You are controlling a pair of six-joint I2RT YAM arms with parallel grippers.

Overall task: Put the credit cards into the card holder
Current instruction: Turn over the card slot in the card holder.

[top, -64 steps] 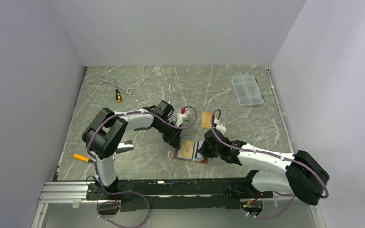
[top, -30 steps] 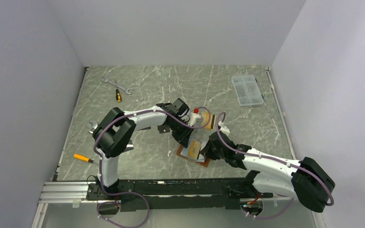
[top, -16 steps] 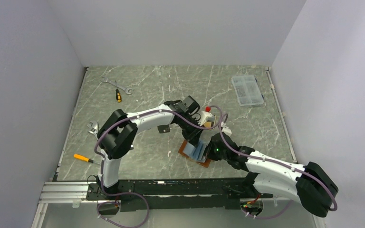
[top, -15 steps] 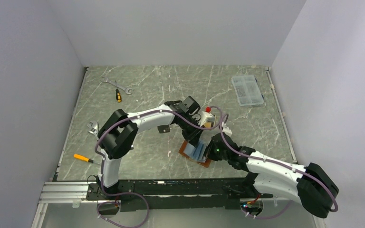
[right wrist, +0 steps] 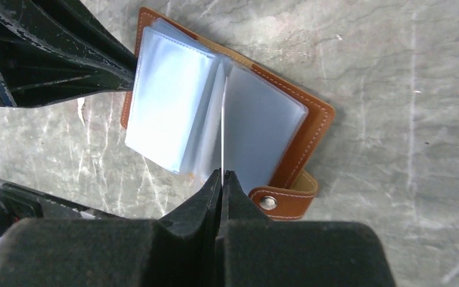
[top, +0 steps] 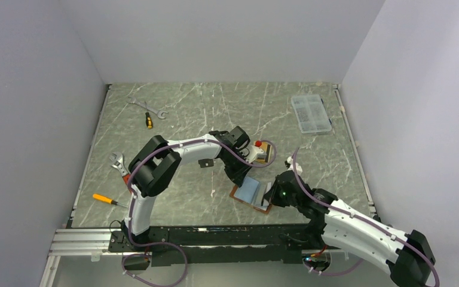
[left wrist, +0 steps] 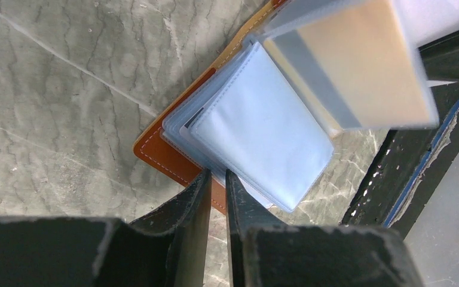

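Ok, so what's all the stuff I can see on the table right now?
card holder: one, brown with pale blue pages, open, near middle of the table
card: one loose, orange, just behind the card holder
spanner: one, silver, far left
short screwdriver: one, yellow and black, beside the spanner
adjustable spanner: one, silver, left side by the left arm
long screwdriver: one, orange, near left corner
plastic box: one, clear, far right
table: one, grey-green marble
left pincer: one, black, nearly closed at the card holder's edge
right pincer: one, black, shut on one page of the card holder
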